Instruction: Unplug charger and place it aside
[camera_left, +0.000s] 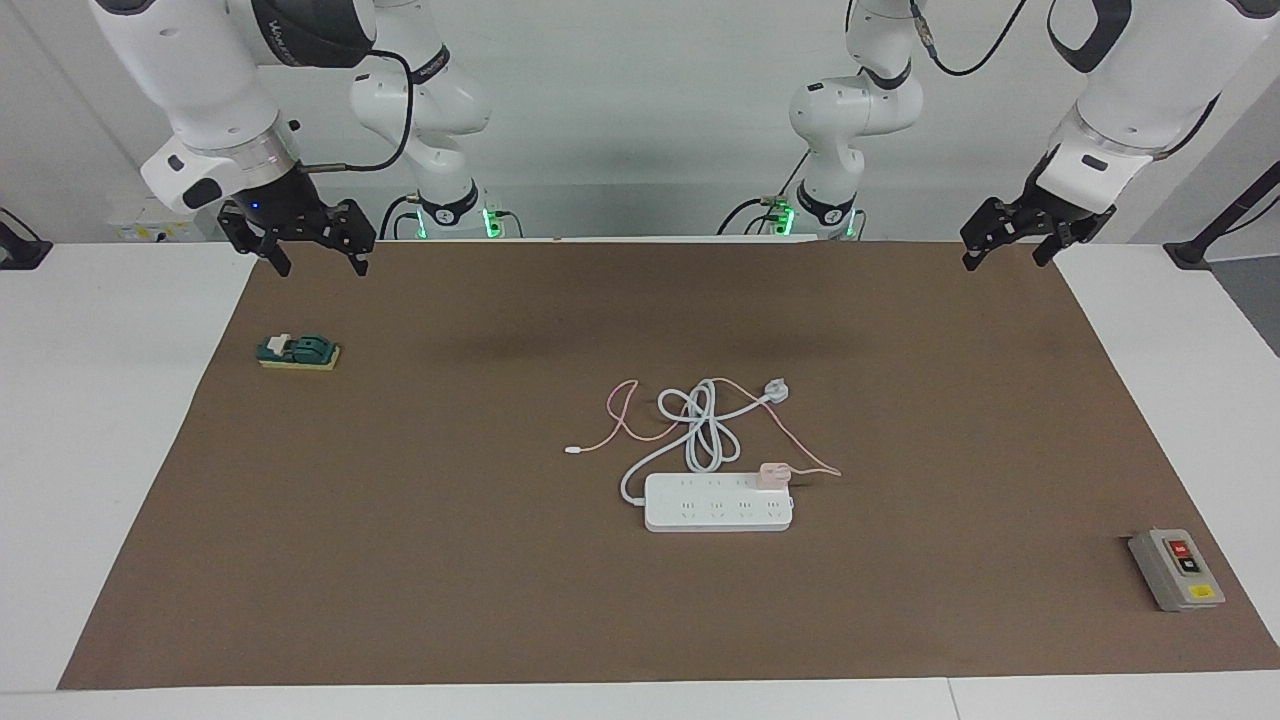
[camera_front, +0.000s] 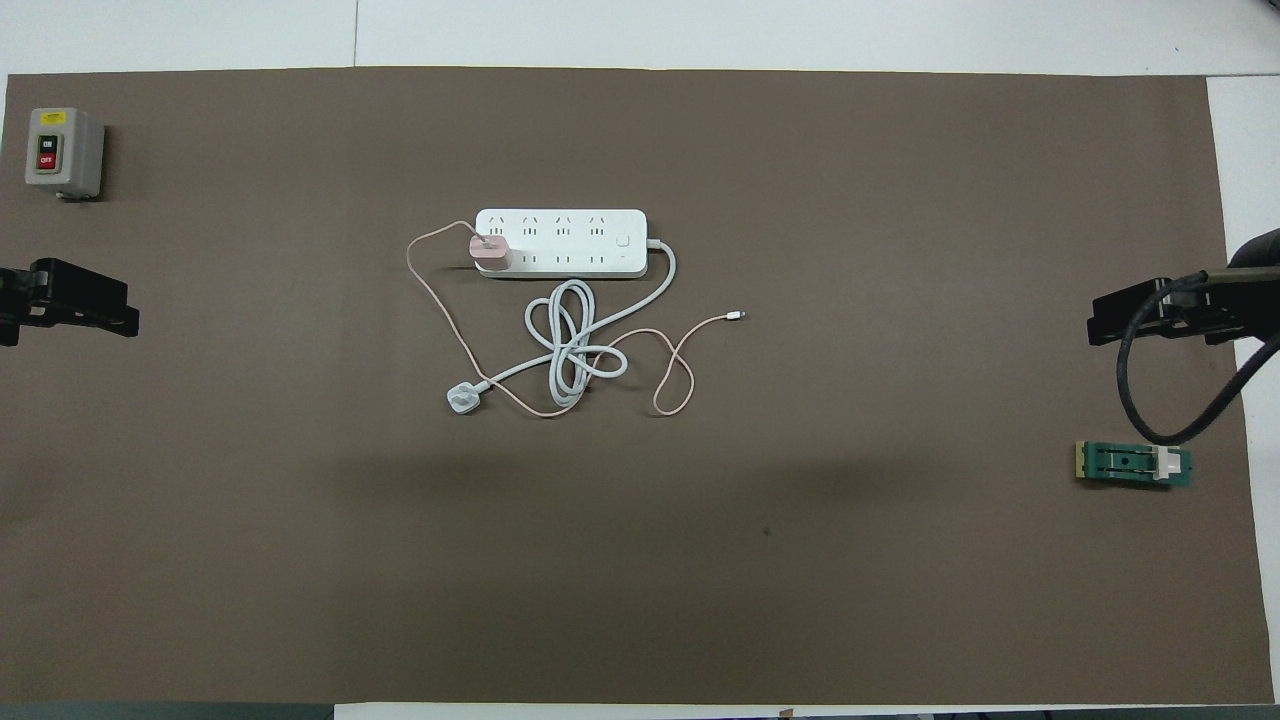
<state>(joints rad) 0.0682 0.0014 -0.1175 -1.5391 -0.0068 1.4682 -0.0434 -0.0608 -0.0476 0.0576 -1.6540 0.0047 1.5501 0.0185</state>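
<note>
The charger (camera_left: 773, 475) (camera_front: 491, 253), a small pale pink cube, sits plugged into an end socket of the long white power strip (camera_left: 718, 503) (camera_front: 560, 242) in the middle of the brown mat. Its thin pink cable (camera_left: 800, 450) (camera_front: 680, 370) loops across the strip's coiled white cord, which ends in a round white plug (camera_left: 777, 391) (camera_front: 462, 399). My left gripper (camera_left: 1004, 262) (camera_front: 85, 298) hangs open and empty above the mat's edge at the left arm's end. Over the right arm's end, my right gripper (camera_left: 322, 268) (camera_front: 1140, 315) hangs open and empty too. Both are well away from the charger.
A grey switch box (camera_left: 1177, 570) (camera_front: 63, 150) with red and black buttons lies at the left arm's end, farther from the robots than the strip. A green part on a yellow pad (camera_left: 298, 352) (camera_front: 1133, 464) lies under the right gripper's side, nearer to the robots.
</note>
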